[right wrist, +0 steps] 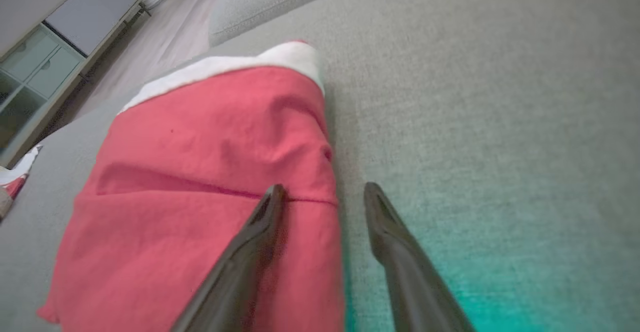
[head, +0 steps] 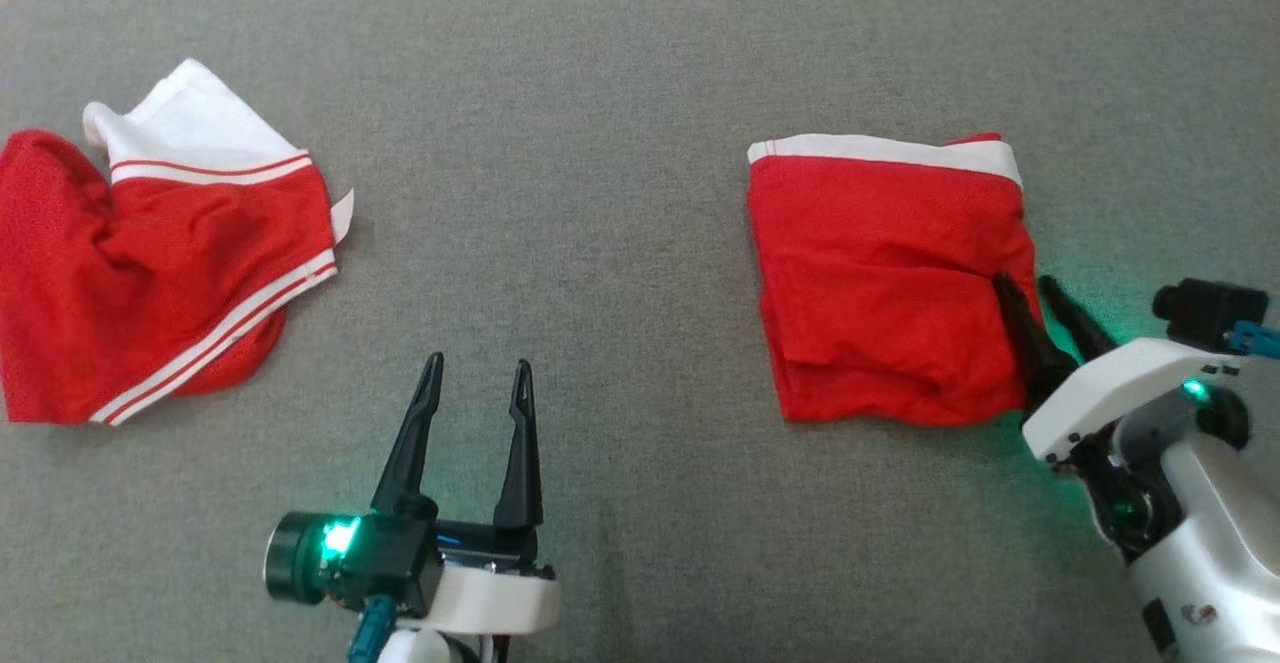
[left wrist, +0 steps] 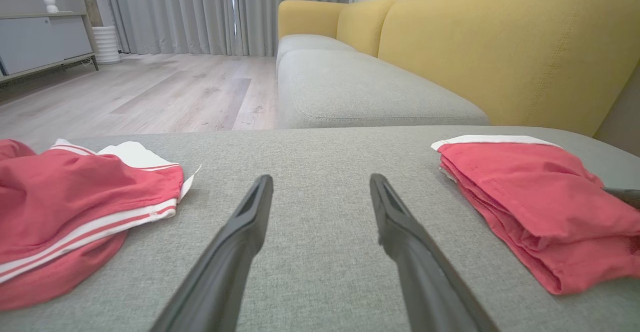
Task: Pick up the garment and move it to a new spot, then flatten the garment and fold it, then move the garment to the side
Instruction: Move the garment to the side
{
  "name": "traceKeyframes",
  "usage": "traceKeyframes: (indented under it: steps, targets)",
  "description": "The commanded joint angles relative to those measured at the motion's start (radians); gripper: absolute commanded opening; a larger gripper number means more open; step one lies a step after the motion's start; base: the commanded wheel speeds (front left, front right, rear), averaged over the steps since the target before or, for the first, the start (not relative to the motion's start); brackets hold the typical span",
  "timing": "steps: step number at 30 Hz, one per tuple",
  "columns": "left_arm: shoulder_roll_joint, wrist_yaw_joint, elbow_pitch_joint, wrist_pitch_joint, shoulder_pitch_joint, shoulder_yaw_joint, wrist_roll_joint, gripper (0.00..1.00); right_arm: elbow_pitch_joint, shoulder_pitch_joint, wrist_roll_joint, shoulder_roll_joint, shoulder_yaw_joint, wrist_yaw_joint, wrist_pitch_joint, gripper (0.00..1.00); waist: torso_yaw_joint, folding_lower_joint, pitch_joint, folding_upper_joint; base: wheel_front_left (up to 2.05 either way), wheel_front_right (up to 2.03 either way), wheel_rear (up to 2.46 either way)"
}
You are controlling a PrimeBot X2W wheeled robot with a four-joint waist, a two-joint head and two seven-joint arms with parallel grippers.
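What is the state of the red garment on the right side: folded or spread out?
Folded. The red garment lies as a compact rectangle, and stacked layers show along its edge in the left wrist view.

The left tool (head: 477, 363) and right tool (head: 1024, 281) each have two long, tapered dark fingers (head: 410, 443), a glowing green light (head: 338, 535), a blue cable fitting (head: 370, 628) and glossy white wrist shells (head: 490, 603).

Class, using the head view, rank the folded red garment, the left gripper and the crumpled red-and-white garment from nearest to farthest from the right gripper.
1. Folded red garment, at the right gripper, right side.
2. Left gripper, lower middle.
3. Crumpled red-and-white garment, far left.
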Motion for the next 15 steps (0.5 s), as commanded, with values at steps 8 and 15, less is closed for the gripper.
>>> traceKeyframes:
  steps: [8, 15]
  targets:
    - [-0.006, -0.002, -0.022, -0.008, -0.036, 0.035, 0.000, 1.00, -0.030, -0.078, 0.095, -0.084, 0.081, -0.001, -0.096, 0.00, -0.042, 0.0000, 0.041, 0.0000, 0.00, 0.00, 0.00]
    - [-0.006, -0.034, -0.022, -0.008, -0.079, 0.044, 0.026, 1.00, 0.030, -0.176, 0.059, -0.202, 0.068, -0.001, -0.141, 0.00, -0.114, 0.0000, 0.107, 0.0000, 0.00, 0.00, 0.00]
